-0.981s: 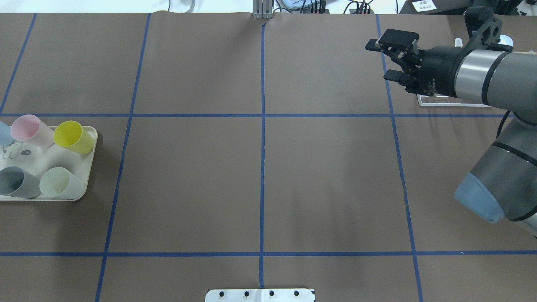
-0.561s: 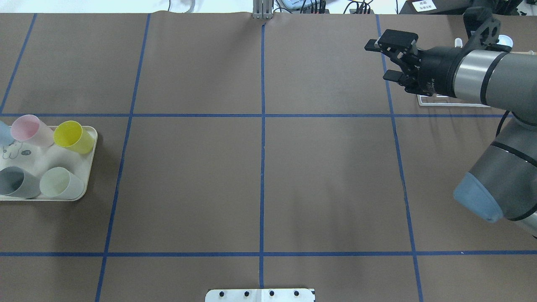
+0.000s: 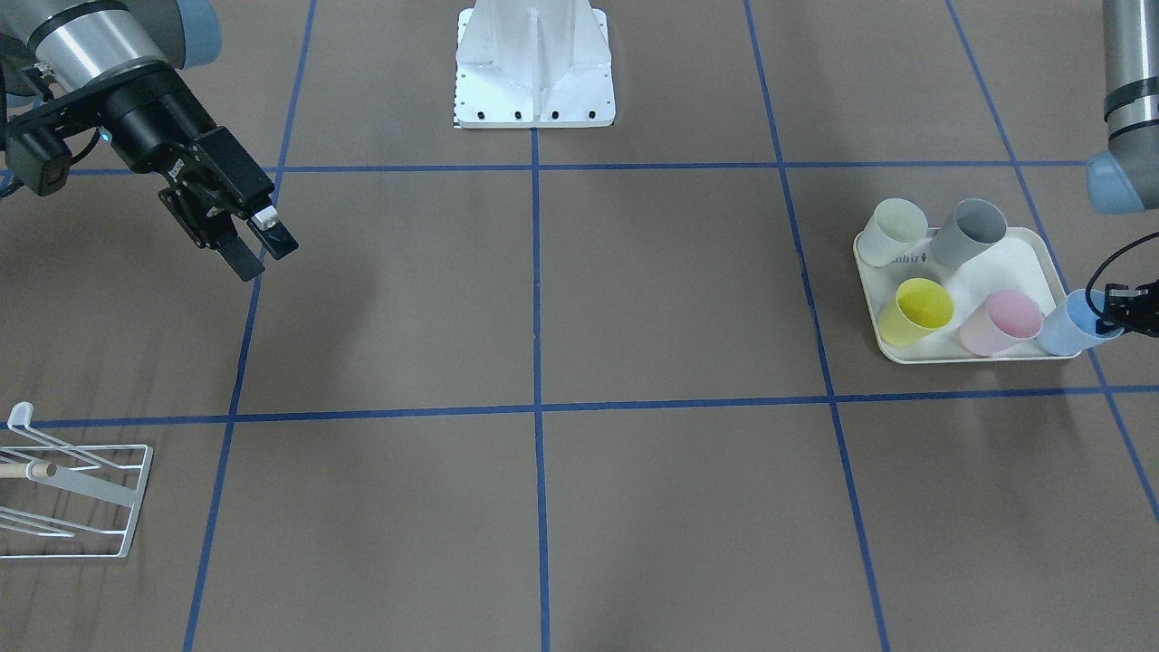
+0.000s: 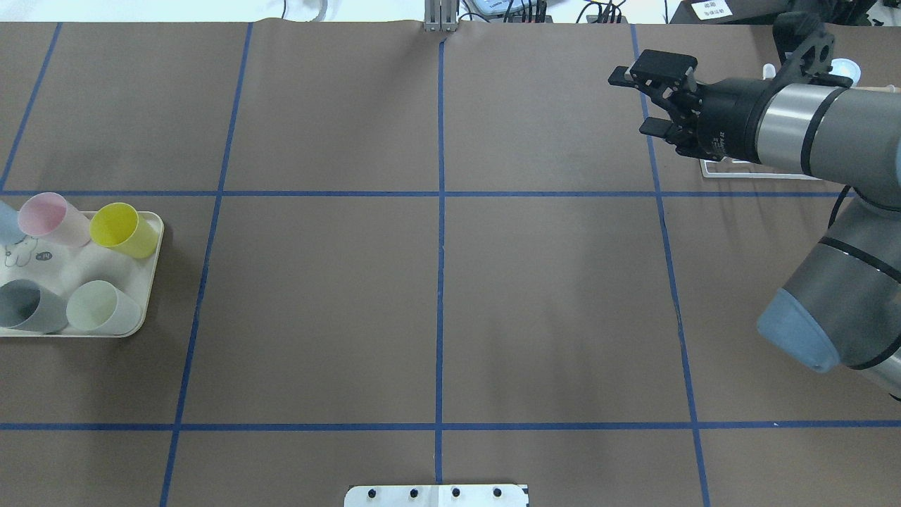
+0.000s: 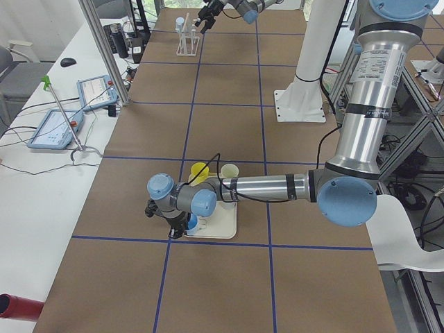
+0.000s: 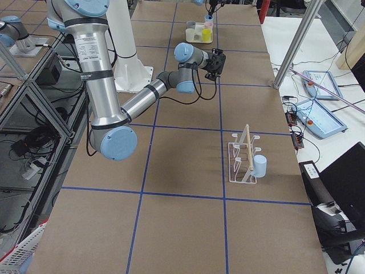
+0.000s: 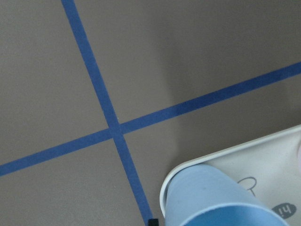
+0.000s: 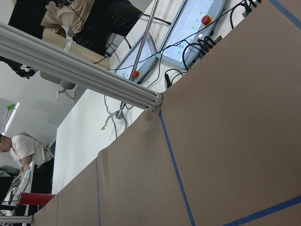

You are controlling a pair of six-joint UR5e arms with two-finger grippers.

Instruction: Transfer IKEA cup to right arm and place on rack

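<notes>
A light-blue IKEA cup (image 3: 1068,328) stands at the corner of the cream tray (image 3: 973,358); it fills the bottom of the left wrist view (image 7: 211,200). My left gripper (image 3: 1123,312) is right at its rim; whether the fingers are shut on it I cannot tell. The right arm's gripper (image 4: 628,102) hangs open and empty over the far right of the table, on the left as seen from the front (image 3: 265,258). The white wire rack (image 6: 242,157) stands behind it (image 4: 732,169), with a blue cup (image 6: 259,165) on it.
On the tray stand a yellow cup (image 4: 123,229), a pink cup (image 4: 49,218), a grey cup (image 4: 28,306) and a pale green cup (image 4: 98,308). The robot's white base plate (image 3: 534,91) sits at mid-table. Side tables beyond the far edge carry tablets (image 6: 322,117) and cables.
The right gripper has hardly moved, still open. The blue cup at the overhead view's left edge shows about as much as before.
</notes>
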